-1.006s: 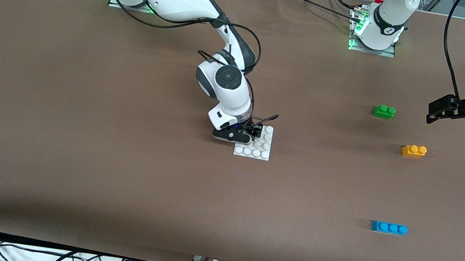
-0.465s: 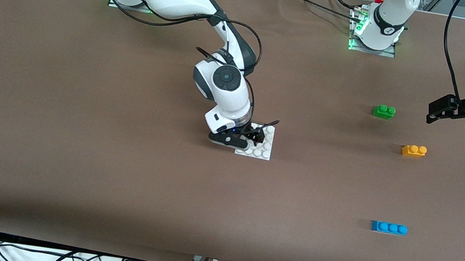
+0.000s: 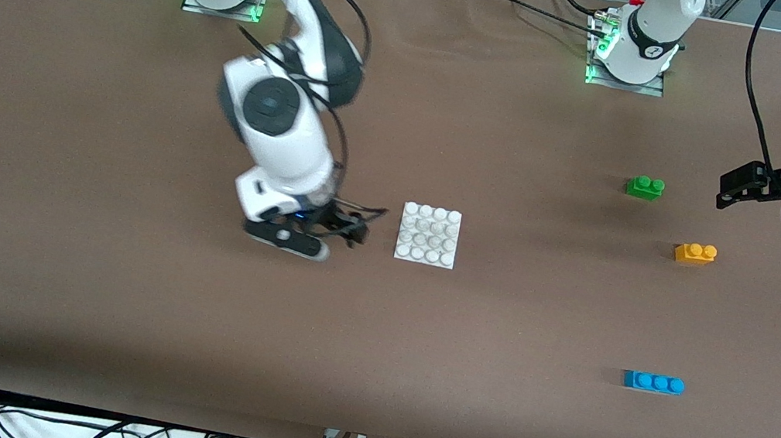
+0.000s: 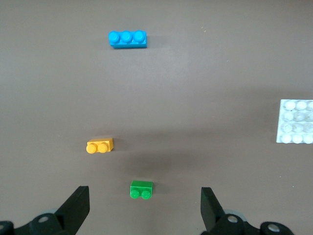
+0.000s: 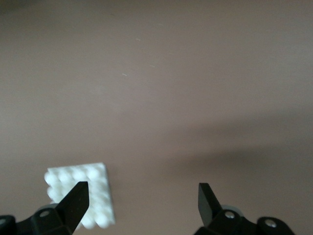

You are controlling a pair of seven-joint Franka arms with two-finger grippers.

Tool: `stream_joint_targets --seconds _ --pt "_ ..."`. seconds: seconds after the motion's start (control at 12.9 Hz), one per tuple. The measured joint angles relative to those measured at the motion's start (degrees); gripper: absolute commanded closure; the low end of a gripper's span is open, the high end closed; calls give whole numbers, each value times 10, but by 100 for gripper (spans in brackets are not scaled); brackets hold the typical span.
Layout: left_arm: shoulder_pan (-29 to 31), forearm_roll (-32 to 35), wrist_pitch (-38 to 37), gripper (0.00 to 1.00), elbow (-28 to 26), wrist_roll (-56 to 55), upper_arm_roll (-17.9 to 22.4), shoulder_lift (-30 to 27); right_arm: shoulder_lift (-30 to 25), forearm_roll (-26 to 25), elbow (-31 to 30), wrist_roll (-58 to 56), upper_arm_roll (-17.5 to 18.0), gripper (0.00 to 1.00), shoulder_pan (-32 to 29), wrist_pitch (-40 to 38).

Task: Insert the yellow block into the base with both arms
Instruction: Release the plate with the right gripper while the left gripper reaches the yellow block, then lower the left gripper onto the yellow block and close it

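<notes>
The base (image 4: pixel 297 121) runs off the left wrist view's edge, and the right gripper's finger (image 5: pixel 74 200) covers one of its corners; both grippers' bodies are cropped in their wrist views

Brown table (image 3: pixel 113 285): base (image 3: pixel 428 234), yellow block (image 3: pixel 695 253), green brick (image 3: pixel 645 186), blue brick (image 3: pixel 654 382).

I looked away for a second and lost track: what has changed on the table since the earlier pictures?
The right gripper let go of the white base, opened, and pulled away toward the right arm's end of the table. The base now lies free. Unchanged: the yellow block, green brick and blue brick lie where they were, and the left gripper waits open above the table near the green brick.
</notes>
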Motion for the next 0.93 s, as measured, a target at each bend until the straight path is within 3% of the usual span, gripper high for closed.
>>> stream_joint_targets --seconds 0.31,0.54,0.7,0.93 --pt "61 5 14 0 -2 22 19 72 -200 39 -97 -208 0 1 -140 -182" --pt "108 22 44 0 -5 90 22 117 -304 40 -143 -298 0 1 -201 -266" --pt "119 26 65 0 -27 100 21 128 -340 40 -159 -317 -1 1 -213 -289" --pt "137 34 178 0 -116 107 22 129 -347 39 -165 -318 -1 1 -214 -289"
